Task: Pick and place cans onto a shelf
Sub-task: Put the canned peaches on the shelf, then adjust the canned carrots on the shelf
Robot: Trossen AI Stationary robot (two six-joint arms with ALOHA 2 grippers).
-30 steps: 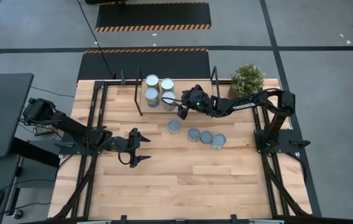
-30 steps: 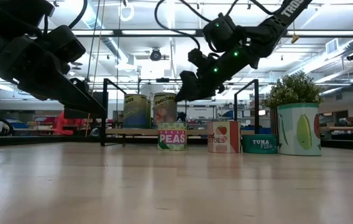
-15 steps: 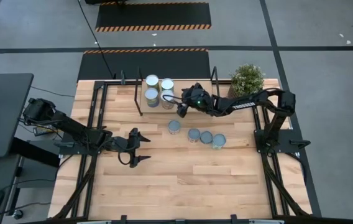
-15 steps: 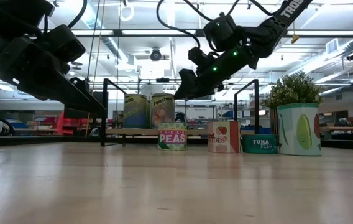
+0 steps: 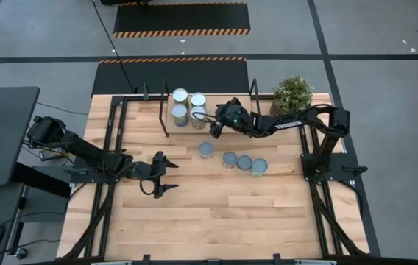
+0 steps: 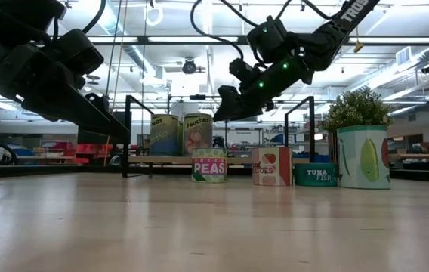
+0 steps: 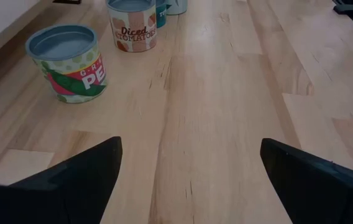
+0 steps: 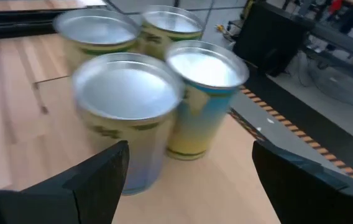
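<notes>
Four cans stand upright on the shelf (image 5: 220, 94) in a tight group: two at the back (image 5: 180, 96) (image 5: 198, 99) and two in front (image 5: 179, 112) (image 5: 199, 115). The right wrist view shows their shiny tops (image 8: 127, 93). My right gripper (image 5: 213, 131) hovers open and empty just above and beside that group (image 6: 222, 113). Several more cans stand on the tabletop in a row, from the peas can (image 5: 206, 150) to the one on the right (image 5: 259, 167). My left gripper (image 5: 166, 174) waits open and empty left of the row, over the table.
A potted plant (image 5: 292, 92) stands at the table's far right. Black shelf posts (image 5: 162, 118) (image 5: 255, 92) rise beside the shelf cans. The left wrist view shows the peas can (image 7: 68, 59) and the diced tomatoes can (image 7: 133, 25) ahead, with bare wood (image 7: 226, 124) beside them.
My right gripper has risen a little beside the shelf cans and stays open. The cans have kept their places.
</notes>
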